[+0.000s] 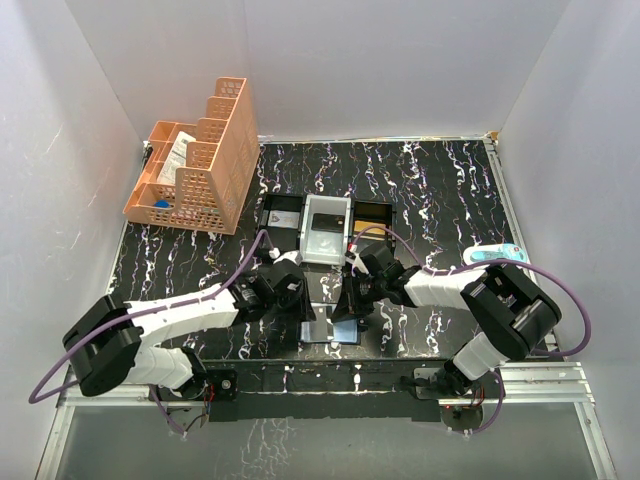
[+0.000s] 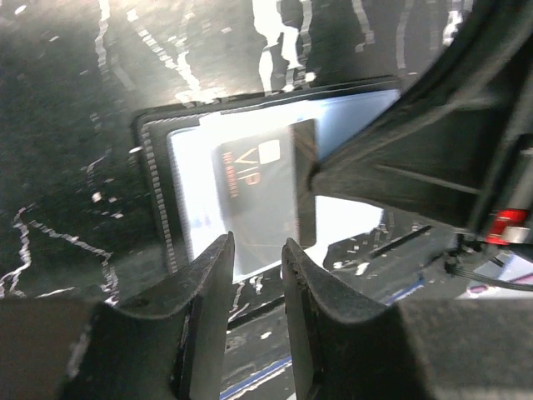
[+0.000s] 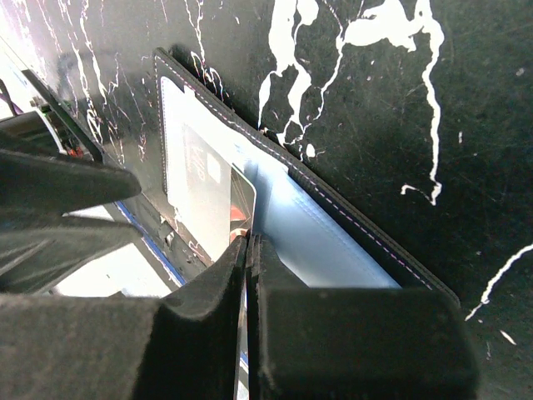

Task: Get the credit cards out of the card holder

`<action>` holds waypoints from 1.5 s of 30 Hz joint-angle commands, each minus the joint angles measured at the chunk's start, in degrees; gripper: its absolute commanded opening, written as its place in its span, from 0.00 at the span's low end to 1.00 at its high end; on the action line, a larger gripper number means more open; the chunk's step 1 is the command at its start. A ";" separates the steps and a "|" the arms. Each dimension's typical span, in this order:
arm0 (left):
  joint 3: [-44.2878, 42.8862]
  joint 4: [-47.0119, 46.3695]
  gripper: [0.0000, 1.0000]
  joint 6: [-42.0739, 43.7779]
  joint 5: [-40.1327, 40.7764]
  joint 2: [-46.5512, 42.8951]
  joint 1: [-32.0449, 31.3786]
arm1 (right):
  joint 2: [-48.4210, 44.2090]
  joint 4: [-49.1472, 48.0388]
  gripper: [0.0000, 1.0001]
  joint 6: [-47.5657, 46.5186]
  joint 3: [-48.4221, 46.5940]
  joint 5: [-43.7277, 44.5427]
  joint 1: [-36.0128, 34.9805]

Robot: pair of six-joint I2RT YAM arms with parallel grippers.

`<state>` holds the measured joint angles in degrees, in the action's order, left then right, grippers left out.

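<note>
- Near the front edge of the table (image 1: 440,200), seen from above, the holder (image 1: 330,330) lies open and flat between my two tools.
- My left tool (image 1: 298,303) is at the holder's left side and my right tool (image 1: 350,300) at its right side, both low over it. From up here I cannot tell how their fingers stand.
- Behind the holder sits a black-and-white tray (image 1: 325,228), and an orange basket (image 1: 200,165) stands at the far left corner.
- From the left wrist, my left tool (image 2: 256,246) has its fingers spread a little, with nothing between them, just short of the holder's edge.
- The holder's pale inner panel, with its dark stitched border, fills the middle of this view. A dark card (image 2: 258,192) marked VIP is on it.
- My right tool comes in from the right, and its tip touches the card's edge.
- From the right wrist, my right tool (image 3: 247,242) has its fingers pressed together, pinching the card's corner between the tips.
- The card is over one panel of the holder. The pale blue panel beside it lies flat on the table.
</note>
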<state>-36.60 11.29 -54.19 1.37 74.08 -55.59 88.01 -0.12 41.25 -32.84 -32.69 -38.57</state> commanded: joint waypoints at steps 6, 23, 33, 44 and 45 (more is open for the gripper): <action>-1.08 -5.60 0.25 0.86 -4.47 3.95 -0.51 | -2.22 0.07 0.00 -0.57 -0.19 3.27 0.15; 0.36 -1.56 0.19 -0.07 -1.36 7.09 -0.92 | -2.60 -2.46 0.00 2.28 0.91 1.99 0.07; -0.77 1.38 0.18 0.14 -0.13 6.94 -1.01 | -3.00 -6.57 0.00 5.40 3.41 1.50 0.11; 0.33 -0.21 0.19 -0.03 -0.73 6.51 -1.03 | -3.98 -7.70 0.00 6.65 4.02 1.94 0.10; 0.52 -0.95 0.18 -0.03 -1.20 6.85 -1.01 | -3.94 -7.77 0.01 6.65 4.01 1.74 0.07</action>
<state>-37.58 8.58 -54.63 -0.56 80.77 -56.40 85.80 -4.99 47.40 -29.02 -31.22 -38.54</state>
